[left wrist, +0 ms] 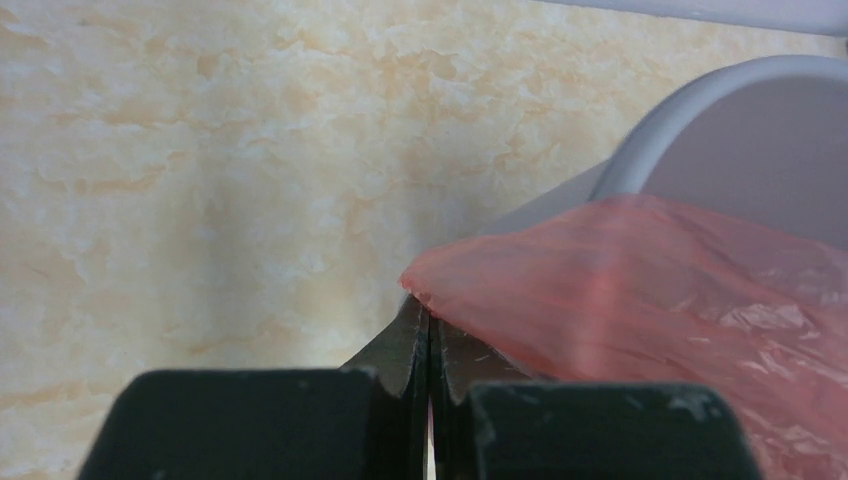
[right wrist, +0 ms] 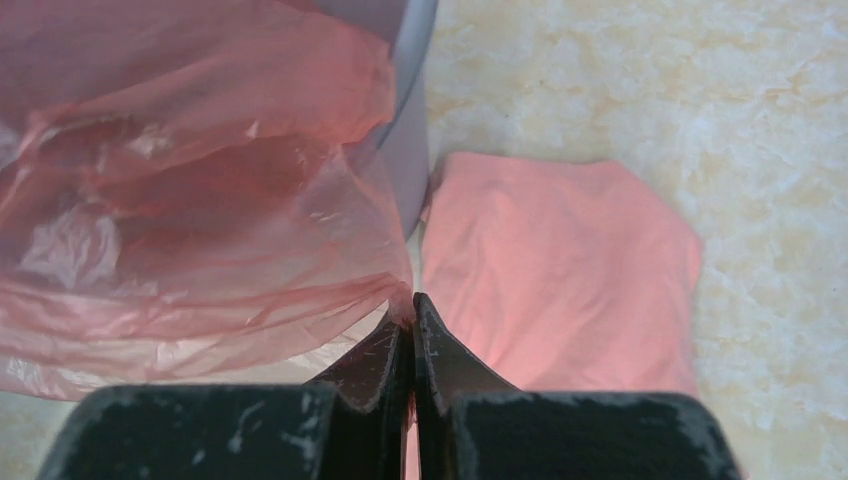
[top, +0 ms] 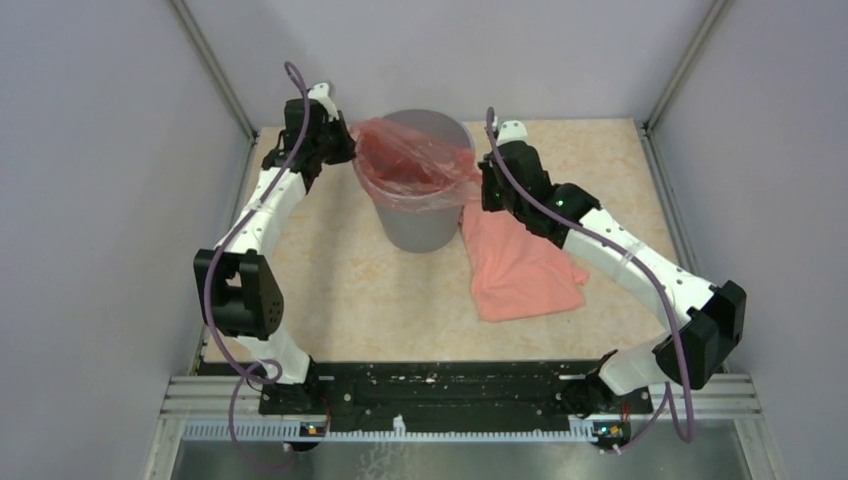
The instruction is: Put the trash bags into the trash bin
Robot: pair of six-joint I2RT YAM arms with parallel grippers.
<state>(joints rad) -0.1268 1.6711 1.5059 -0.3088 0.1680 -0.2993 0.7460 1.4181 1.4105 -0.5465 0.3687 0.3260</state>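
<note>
Plastic film, thin and translucent: the open bag [top: 415,165] looks near weightless, limp and slippery, and likely to tear or slip out if tugged hard. Best hold is judged to be the mouth edge, pinched at two opposite points so it can be stretched over the rim. The bag is draped across the top of the trash bin [top: 420,225], edge partly over the rim, body sagging inside. Left fingers [left wrist: 395,350] are pressed together with no gap, nipping the bag's edge on the bin's left side, just off the rim. Right fingers [right wrist: 385,360] are likewise closed flat, with a fold of the same bag's edge caught at their tips on the bin's right side. Folded bags [top: 525,270], salmon pink, lie flat on the surface [top: 340,290] just beside the bin's base, under the right arm, with nothing gripping them. These will probably be harder to handle. Flat layers cling, so a corner pinch on the top layer seems needed.
</note>
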